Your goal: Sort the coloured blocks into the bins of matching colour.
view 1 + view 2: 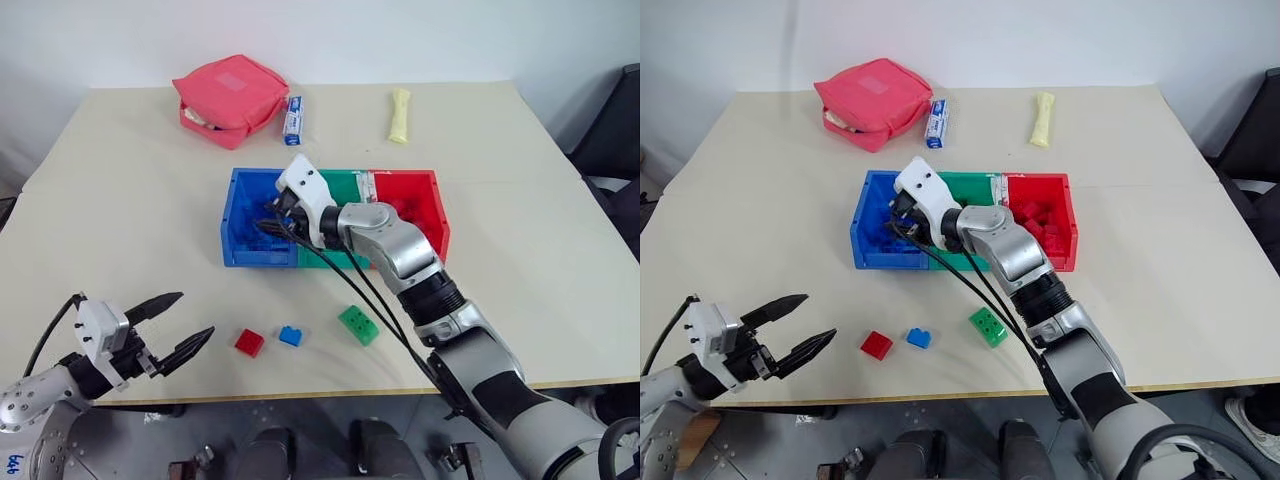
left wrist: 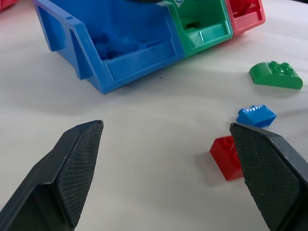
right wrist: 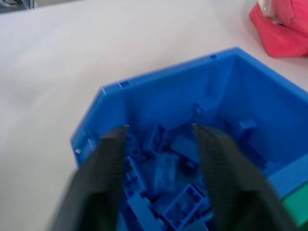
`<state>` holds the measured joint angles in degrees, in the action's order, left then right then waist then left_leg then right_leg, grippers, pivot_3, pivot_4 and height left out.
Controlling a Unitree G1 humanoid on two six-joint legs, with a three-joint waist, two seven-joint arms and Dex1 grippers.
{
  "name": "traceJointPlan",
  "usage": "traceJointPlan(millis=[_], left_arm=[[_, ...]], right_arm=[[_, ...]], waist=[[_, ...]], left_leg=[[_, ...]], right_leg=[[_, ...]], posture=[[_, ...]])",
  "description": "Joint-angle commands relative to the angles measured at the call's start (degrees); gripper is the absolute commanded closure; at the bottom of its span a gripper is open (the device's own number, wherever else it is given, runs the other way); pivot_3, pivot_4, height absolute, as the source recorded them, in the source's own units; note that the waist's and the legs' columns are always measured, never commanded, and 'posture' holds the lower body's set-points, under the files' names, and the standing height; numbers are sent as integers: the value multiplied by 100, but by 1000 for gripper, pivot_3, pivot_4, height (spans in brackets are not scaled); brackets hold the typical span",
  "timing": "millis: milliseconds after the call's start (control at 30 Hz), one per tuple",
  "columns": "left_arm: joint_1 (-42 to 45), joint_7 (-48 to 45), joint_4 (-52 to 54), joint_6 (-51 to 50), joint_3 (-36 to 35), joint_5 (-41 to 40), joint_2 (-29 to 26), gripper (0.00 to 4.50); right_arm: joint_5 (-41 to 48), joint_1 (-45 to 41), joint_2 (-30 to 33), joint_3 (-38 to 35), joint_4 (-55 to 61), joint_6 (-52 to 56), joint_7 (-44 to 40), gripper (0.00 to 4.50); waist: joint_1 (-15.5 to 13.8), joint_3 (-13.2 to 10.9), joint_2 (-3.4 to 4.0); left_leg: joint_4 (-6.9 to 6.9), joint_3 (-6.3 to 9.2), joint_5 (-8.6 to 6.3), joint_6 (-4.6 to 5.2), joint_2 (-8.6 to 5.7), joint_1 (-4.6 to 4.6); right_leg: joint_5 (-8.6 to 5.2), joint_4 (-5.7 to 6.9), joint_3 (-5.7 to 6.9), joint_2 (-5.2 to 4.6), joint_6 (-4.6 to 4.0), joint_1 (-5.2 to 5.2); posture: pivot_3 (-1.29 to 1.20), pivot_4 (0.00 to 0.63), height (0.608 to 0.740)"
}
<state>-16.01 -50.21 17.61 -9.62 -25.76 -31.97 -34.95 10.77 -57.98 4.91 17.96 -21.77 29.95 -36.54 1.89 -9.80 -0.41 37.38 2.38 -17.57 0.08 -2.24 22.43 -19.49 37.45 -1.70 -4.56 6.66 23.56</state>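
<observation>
Right gripper hangs over the blue bin, jaws parted and empty (a blue block seems to be dropping between them); left gripper, wide open and empty, risks scattering the red block by a careless approach.

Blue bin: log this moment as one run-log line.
right tool open over blue bin, nothing held | left tool open | red block, blue block, green block on table
</observation>
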Motion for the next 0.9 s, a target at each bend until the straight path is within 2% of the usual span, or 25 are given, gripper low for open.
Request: traceJointPlan(millis=[33,133,300,433,533,700,800,900], left_arm=[[173,-26,76,88,51,42,-96,0],[461,-100,-22,63,204,70,-172,0],[1079,-403,-308,82,674,160,-313,0],[1912,-849,-737,302,1304,401,-345,0],[2312,-1230,-975,481,1709,556,-359,0],[2944,-1975,-1488,732,2609,1036,-465,0],[3289,-2347,-1935,1120,2801,1040,-314,0],[3628,-2558,-2271,1265,2832,953,-186,0]], right_arm=[[23,74,17,-186,397,-160,-107,914],[132,430,355,-403,1060,-132,-245,21],[801,1687,1420,-1063,2823,46,-931,21],[1379,2962,2340,-2055,3825,-170,-1400,21],[1645,3710,2786,-2698,4185,-280,-1549,21],[1562,5715,3648,-3881,4293,-1180,-2389,21],[1834,6656,3808,-4517,4283,-1224,-2686,21],[1852,7169,3871,-4706,4405,-1287,-2750,21]], waist=[[6,0,0],[-10,0,0],[-55,1,-1],[-62,0,-1],[-6,-1,1],[-70,-1,1],[-90,-2,1],[-78,-2,0]], left_leg=[[0,0,0,-1,1,0],[-1,1,3,-5,2,-1],[1,15,0,2,-6,0],[-2,9,-3,6,-4,0],[-7,-8,-1,3,1,-1],[-15,-15,3,-1,12,-11],[-6,-26,5,10,7,-13],[2,-28,1,21,9,-30]], right_leg=[[0,0,0,1,0,0],[-1,2,1,2,-1,1],[0,-3,5,-4,-1,-9],[0,-12,4,-2,-1,-12],[-1,-42,-3,3,-1,-12],[-1,-46,-5,12,-1,-20],[1,-43,-15,9,2,-25],[1,-46,-17,10,3,-48]], posture=[[0,150,740],[0,150,740],[0,150,740],[0,150,740],[0,150,740],[0,150,740],[0,150,740],[0,150,740]])
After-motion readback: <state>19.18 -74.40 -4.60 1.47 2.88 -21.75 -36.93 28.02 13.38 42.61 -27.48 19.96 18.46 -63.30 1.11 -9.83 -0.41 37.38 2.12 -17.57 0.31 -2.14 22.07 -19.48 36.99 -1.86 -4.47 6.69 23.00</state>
